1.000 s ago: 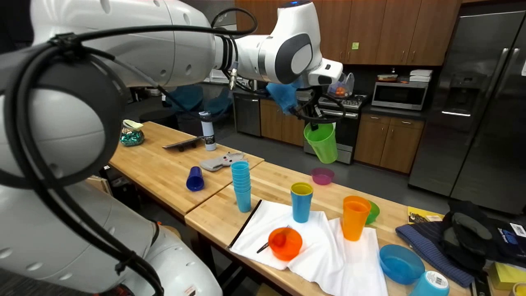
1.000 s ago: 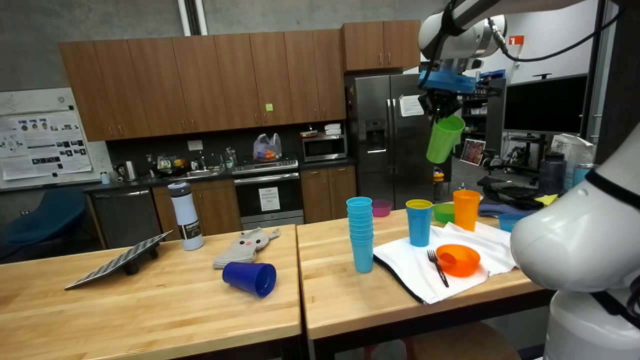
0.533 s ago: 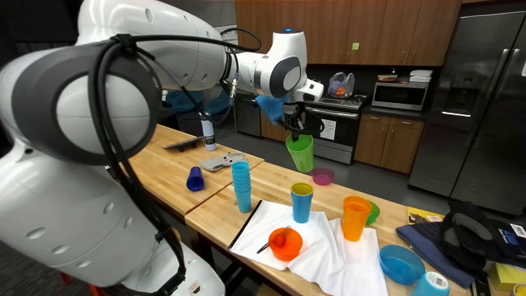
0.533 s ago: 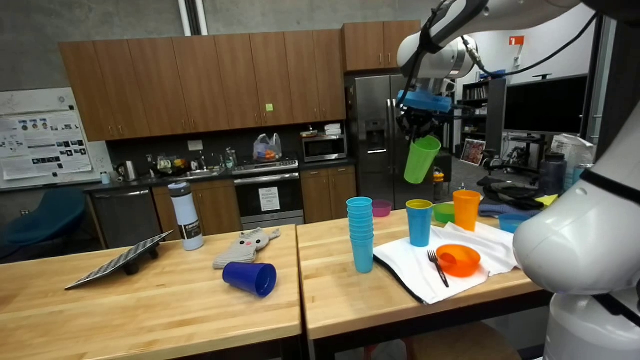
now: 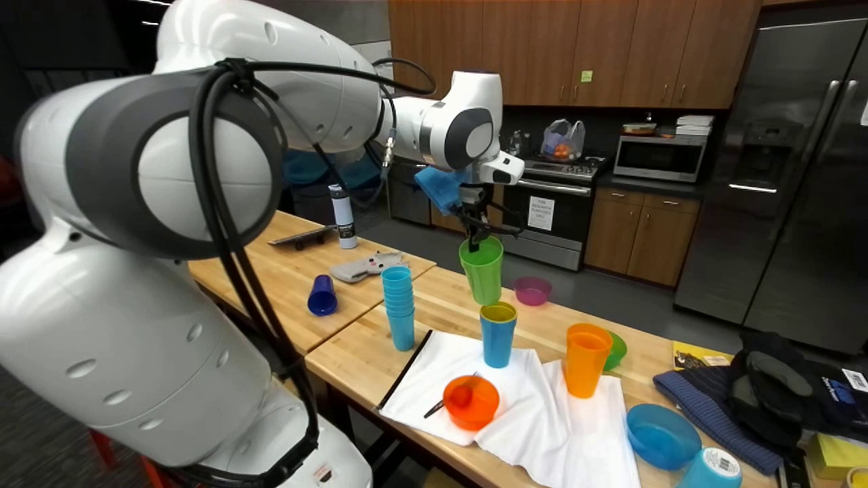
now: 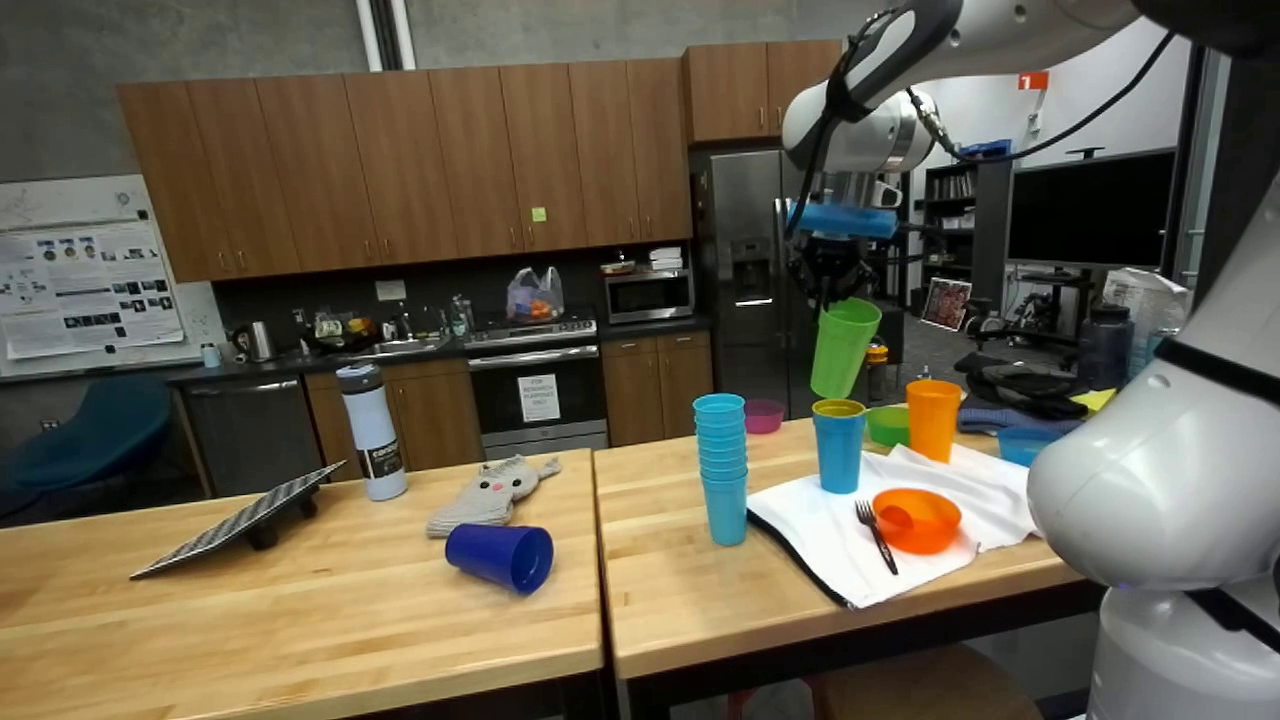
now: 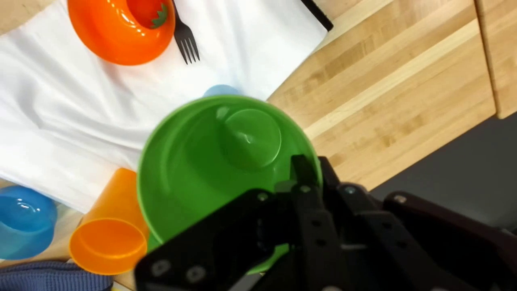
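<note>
Near the top of the blue cup (image 5: pixel 497 344), a green cup (image 5: pixel 483 281) is held, rim clamped in the gripper (image 7: pixel 316 167). Lifting is judged done, release not yet.

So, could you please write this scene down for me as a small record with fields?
Held: green tumbler, mouth up, slightly tilted
Grip: fingers shut on its wall, one inside and one outside
Just below, in both exterior views: yellow-rimmed blue tumbler; whether they touch, I cannot tell
Under the blue one: white cloth, also bearing an orange bowl, black fork and orange tumbler
In the bowl: red piece with a green leafy top
Beside the cloth: upright stack of light-blue tumblers
Adjoining tabletop: dark-blue tumbler on its side
</note>
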`<action>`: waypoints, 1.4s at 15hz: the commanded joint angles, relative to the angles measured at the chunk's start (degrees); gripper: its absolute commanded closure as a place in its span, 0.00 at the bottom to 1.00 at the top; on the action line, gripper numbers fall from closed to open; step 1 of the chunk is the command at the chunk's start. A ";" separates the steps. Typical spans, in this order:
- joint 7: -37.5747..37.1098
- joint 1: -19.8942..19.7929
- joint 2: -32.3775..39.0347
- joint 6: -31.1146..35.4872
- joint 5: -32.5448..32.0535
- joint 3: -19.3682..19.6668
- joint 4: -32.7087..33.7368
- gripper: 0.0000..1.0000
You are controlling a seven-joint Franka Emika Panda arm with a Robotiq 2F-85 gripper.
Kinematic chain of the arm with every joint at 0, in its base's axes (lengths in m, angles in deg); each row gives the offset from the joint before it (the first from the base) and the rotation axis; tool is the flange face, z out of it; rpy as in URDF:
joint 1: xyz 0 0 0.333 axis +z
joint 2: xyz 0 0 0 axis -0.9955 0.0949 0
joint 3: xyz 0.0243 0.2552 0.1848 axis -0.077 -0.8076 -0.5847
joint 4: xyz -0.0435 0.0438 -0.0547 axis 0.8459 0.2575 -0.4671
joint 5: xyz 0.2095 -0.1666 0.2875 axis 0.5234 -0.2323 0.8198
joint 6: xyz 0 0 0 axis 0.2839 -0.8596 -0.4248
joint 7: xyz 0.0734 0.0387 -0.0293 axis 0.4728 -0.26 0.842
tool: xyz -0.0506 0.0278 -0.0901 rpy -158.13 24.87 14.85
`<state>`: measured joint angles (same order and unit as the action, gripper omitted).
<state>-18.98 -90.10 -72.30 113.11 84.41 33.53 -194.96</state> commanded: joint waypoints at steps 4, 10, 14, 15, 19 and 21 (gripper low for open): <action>0.01 -0.58 2.01 -3.56 0.32 1.41 1.92 0.98; -0.08 -1.19 3.84 -3.40 0.35 2.61 2.66 0.98; -0.32 -1.19 4.88 -2.99 -0.12 2.71 3.43 0.98; -0.57 -1.07 5.00 -2.75 -0.16 2.53 3.42 0.98; -1.02 -0.95 6.29 -2.11 0.00 2.53 4.80 0.98; -0.70 -1.03 6.88 -2.18 0.09 2.82 5.27 0.98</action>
<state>-19.04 -91.15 -66.84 111.19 84.42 36.01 -191.73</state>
